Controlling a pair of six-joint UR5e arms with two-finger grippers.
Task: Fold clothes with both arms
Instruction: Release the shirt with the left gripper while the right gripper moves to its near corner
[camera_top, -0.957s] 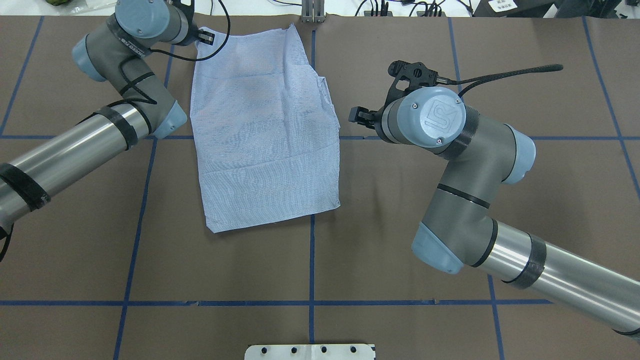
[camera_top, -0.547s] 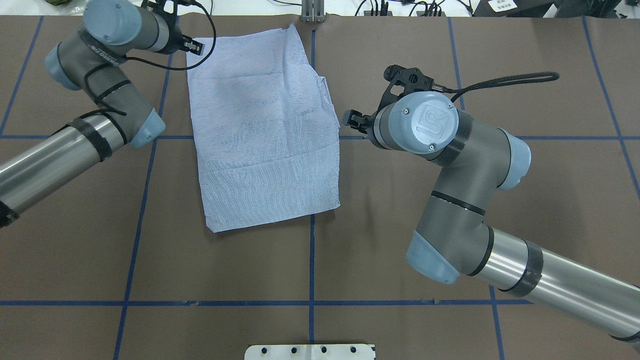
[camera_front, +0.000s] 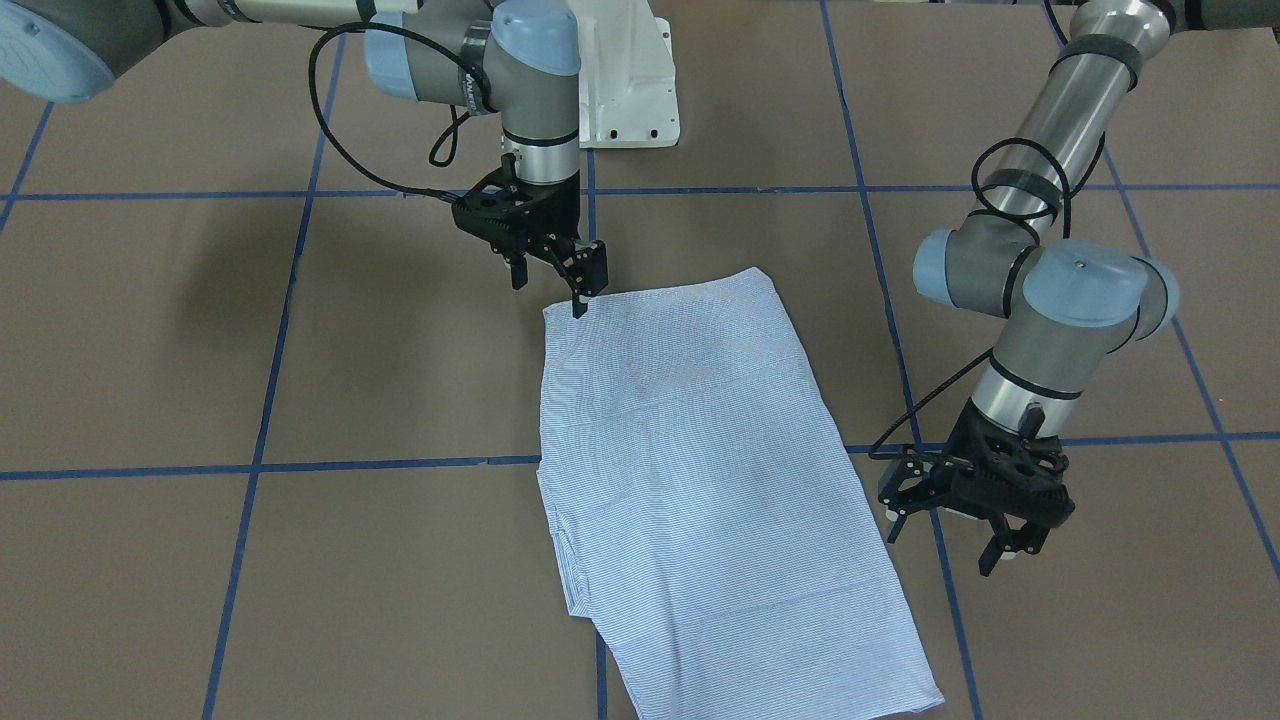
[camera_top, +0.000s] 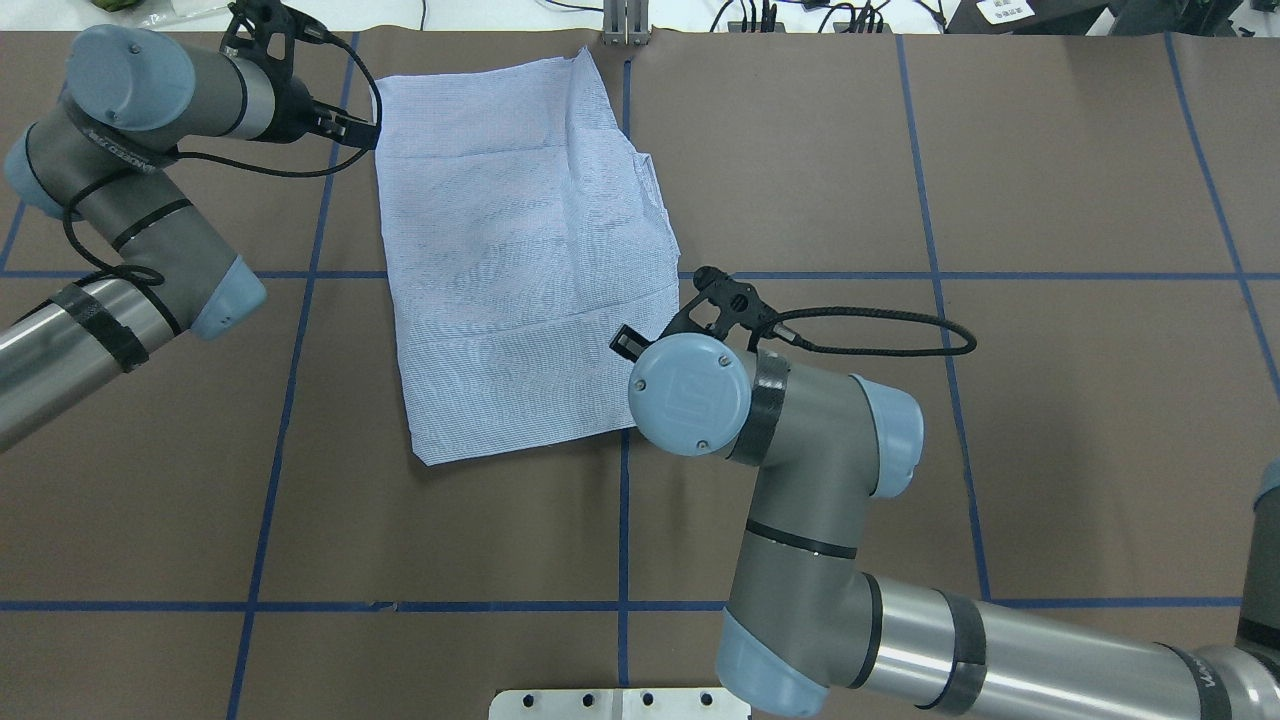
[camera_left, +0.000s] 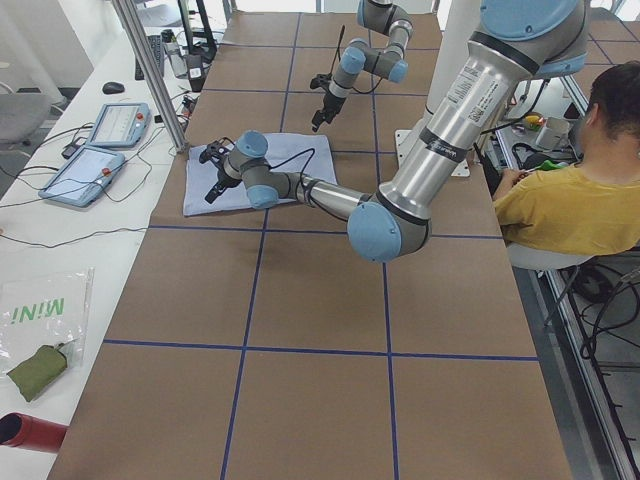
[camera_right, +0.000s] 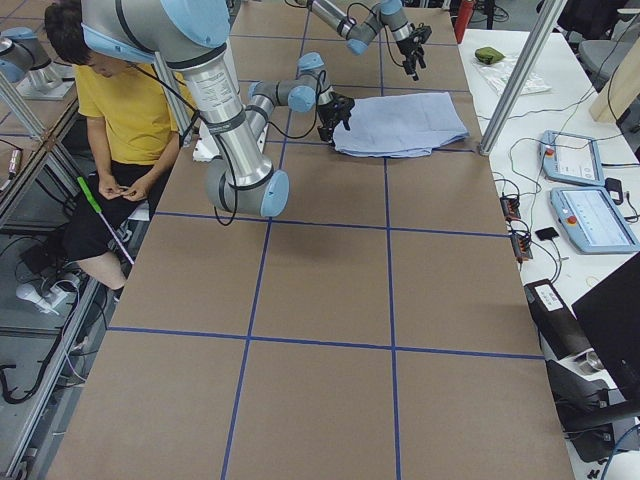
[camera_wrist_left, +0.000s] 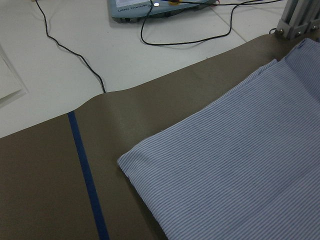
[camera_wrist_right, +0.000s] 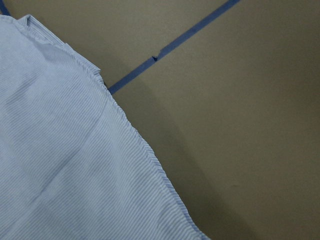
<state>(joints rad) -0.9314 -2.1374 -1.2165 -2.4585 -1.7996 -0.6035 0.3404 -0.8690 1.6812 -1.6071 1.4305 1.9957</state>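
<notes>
**Shirt lengthwise on the table, one gripper at each of two opposite corners**

The shirt (camera_top: 520, 270) lay flat near the table's middle, already folded to a long rectangle. Its long axis ran from the robot's side to the far edge, slightly skewed.

- Cloth: thin, light blue weave with a fine white stripe. It was limp, with shallow creases and a faint cross-line toward the near end.
- Edges: hemmed. The right edge was stepped where an under-layer stuck out.

The right gripper (camera_front: 549, 295) hung over the near right corner. Its fingers were parted and held nothing, and one tip sat just above the corner hem. From there the cloth ran away toward the far left.

The left gripper (camera_front: 942, 548) stood just beside the left long edge, toward the far end, and apart from the cloth. Its fingers were spread wide and empty. Its wrist view showed the far left corner lying ahead, rounded and doubled over.

Judgement: the right gripper was nearer to a grasp. The left needed to close sideways onto the cloth first. Any crosswise fold would turn on both grips squaring to that long axis.

The table (camera_top: 1000, 450) had a matte brown cover with a grid of blue tape lines (camera_top: 623, 520).
</notes>
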